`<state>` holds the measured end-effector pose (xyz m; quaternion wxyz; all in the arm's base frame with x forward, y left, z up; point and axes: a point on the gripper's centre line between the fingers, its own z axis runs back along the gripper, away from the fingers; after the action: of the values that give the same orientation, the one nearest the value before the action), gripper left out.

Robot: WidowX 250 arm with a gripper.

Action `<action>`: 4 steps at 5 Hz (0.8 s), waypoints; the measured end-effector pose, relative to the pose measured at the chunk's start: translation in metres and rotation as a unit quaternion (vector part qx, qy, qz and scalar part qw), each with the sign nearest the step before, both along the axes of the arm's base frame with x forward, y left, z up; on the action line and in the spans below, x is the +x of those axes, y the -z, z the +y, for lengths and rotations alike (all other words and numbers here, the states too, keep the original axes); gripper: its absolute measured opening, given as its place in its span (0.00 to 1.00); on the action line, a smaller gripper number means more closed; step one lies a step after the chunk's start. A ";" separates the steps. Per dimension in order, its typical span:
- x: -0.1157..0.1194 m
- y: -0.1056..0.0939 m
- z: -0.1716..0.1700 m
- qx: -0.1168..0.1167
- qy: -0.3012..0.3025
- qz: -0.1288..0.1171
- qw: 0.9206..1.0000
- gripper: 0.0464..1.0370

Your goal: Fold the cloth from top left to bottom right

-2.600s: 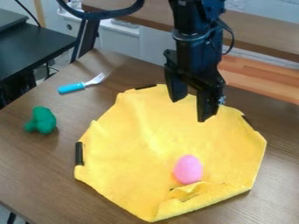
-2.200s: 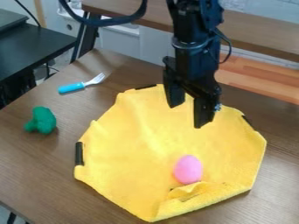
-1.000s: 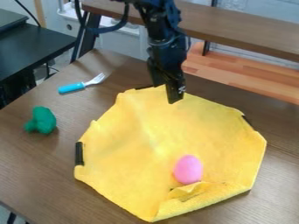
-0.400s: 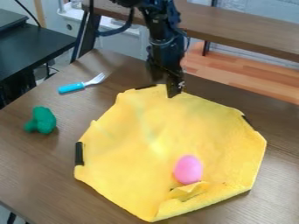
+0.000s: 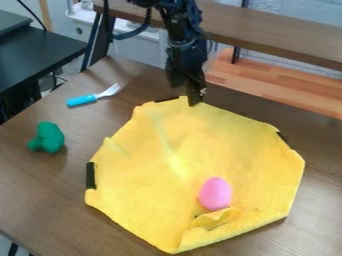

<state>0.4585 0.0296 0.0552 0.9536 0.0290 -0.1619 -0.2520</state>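
While the gripper [image 5: 186, 96] hangs at the far edge of the yellow cloth [image 5: 147, 185], I can't tell from where I stand how wide it is set, nor whether any fabric is in it. Cloth lies spread on the bench [image 5: 40, 200], near edge rucked up into a small fold [image 5: 217, 220]; pink egg [image 5: 216, 193] sits right by that fold.

Risks, as I judge them:
- Grip point. Gripper is right of the top-left corner, near a black strip [image 5: 167, 99]. Pulled from here, the fold could run skewed.
- Thin edge. Too high and it closes on air; too low and it scrapes the bench, pushing the hem into wrinkles.
- Egg. Cloth drawn low across the middle could catch it and set it rolling; carried high, it should just be covered.
- Drag. Nothing seems to weigh down the far side, so a low, fast pull may slide the whole sheet.
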 end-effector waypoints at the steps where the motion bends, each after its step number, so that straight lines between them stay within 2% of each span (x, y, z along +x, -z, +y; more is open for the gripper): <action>1: 0.001 0.001 0.011 0.006 0.004 -0.001 1.000 0.96; 2: 0.005 0.015 0.012 0.007 0.017 0.011 1.000 0.96; 3: 0.009 0.016 0.023 0.009 0.011 0.007 1.000 0.96; 4: 0.011 0.027 0.033 0.011 0.001 0.018 1.000 0.96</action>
<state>0.4696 0.0625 0.0286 0.9558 0.0345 -0.1420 -0.2552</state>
